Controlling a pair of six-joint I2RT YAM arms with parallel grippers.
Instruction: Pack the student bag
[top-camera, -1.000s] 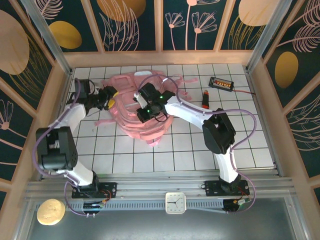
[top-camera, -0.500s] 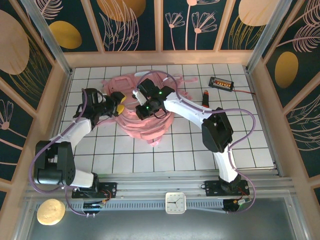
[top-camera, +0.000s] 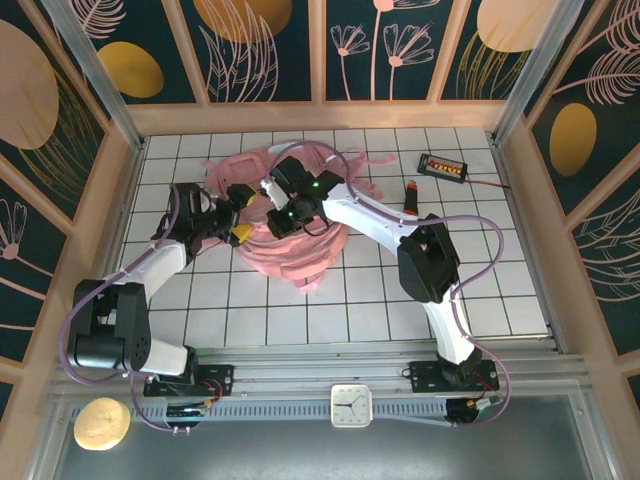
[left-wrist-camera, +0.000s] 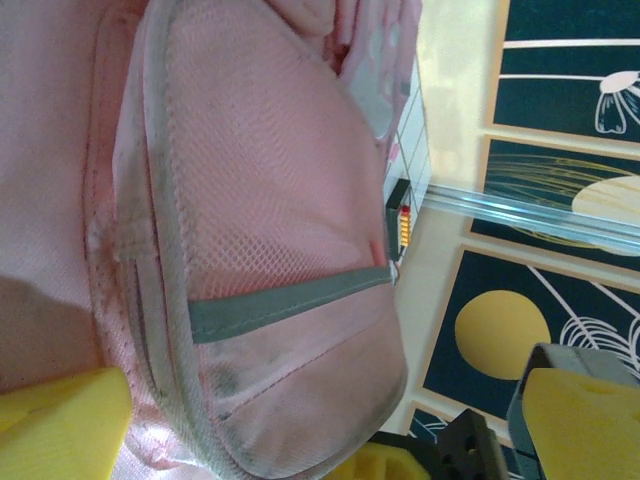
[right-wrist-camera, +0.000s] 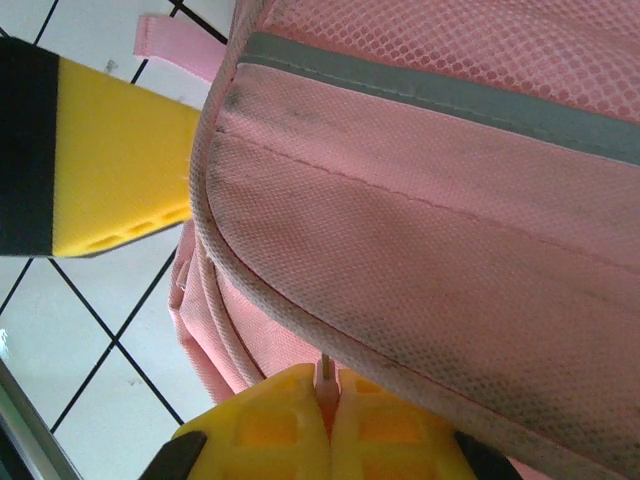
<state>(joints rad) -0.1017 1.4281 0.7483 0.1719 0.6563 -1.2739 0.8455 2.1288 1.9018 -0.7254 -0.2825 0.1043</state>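
**A:** Where is the bag lying, and what are the arms doing with it?

**B:** The bag (top-camera: 300, 262) is lying slumped on the far middle of the table (top-camera: 350, 320), close to the back wall (top-camera: 320, 118). The right gripper (right-wrist-camera: 330, 400) is pinching shut on a thin tab (right-wrist-camera: 325, 366) at the bag's seam, and I'm guessing it's a zip pull. The left gripper (left-wrist-camera: 320, 425) is standing wide open with nothing in it. It is facing the mesh pocket (left-wrist-camera: 270, 200) with the grey strip (left-wrist-camera: 290, 300).

**A:** So the step is opening the bag?

**B:** That's how I'm reading it. To do it well, the left should be closing on the fabric beside the zip, not on the mesh. That would be bracing the bag while the right is drawing the tab along the seam rather than up. Otherwise the soft cloth is going to be bunching and following the pull.

**A:** How tight is the room?

**B:** The two grippers are working just beside each other, and one left finger is showing close by in the right wrist view. That makes the pull away from the left arm the safer line. The back wall is sitting near the bag's top, so there is little slack that way. Loose straps (top-camera: 305, 285) are trailing toward the near side and could be snagging a finger.

**A:** And the open space?

**B:** The near tiles are lying bare. On the right, a pen (top-camera: 411, 197) and a black box (top-camera: 443, 166) are resting well apart from the bag, so dragging it rightward is hardly risking a bump.
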